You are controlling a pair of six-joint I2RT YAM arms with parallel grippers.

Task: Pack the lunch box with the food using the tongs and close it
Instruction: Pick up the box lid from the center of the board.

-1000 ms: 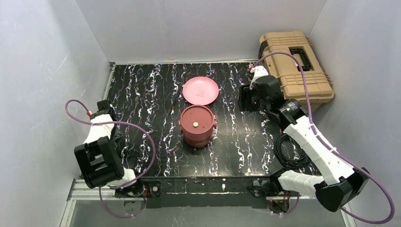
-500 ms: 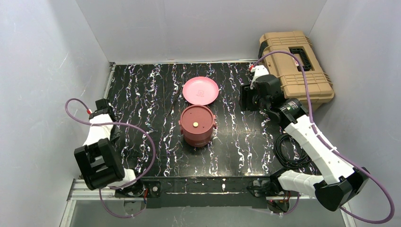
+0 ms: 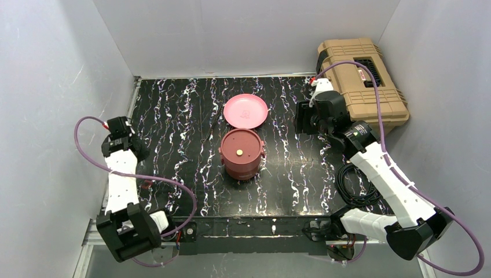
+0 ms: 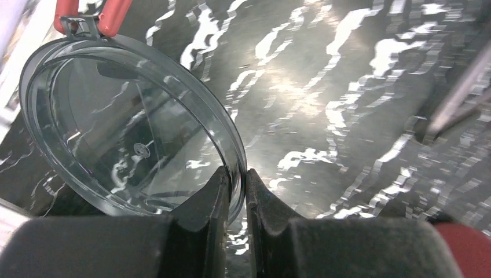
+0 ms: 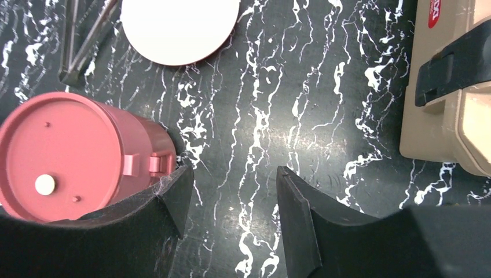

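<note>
The maroon lunch box (image 3: 242,153) stands mid-table with a flat lid and its pale centre dot on top; the right wrist view has it at lower left (image 5: 63,156). The dark tongs (image 3: 211,123) lie to its far left, beside the pink plate (image 3: 245,110). No food shows in any view. My left gripper (image 4: 234,176) is shut on the rim of a clear round lid (image 4: 133,133) with a red loop, held tilted over the table. The right gripper (image 5: 231,197) hangs open just right of the lunch box, holding nothing.
A tan toolbox (image 3: 362,81) sits at the back right corner, close to the right arm. A black cable coil (image 3: 353,185) lies on the table's right side. My left arm (image 3: 118,162) stretches along the left table edge. Grey walls enclose the table.
My left arm has unfolded and now stretches forward along the left edge. The right arm has shifted slightly. Lunch box, plate and tongs have not moved.
</note>
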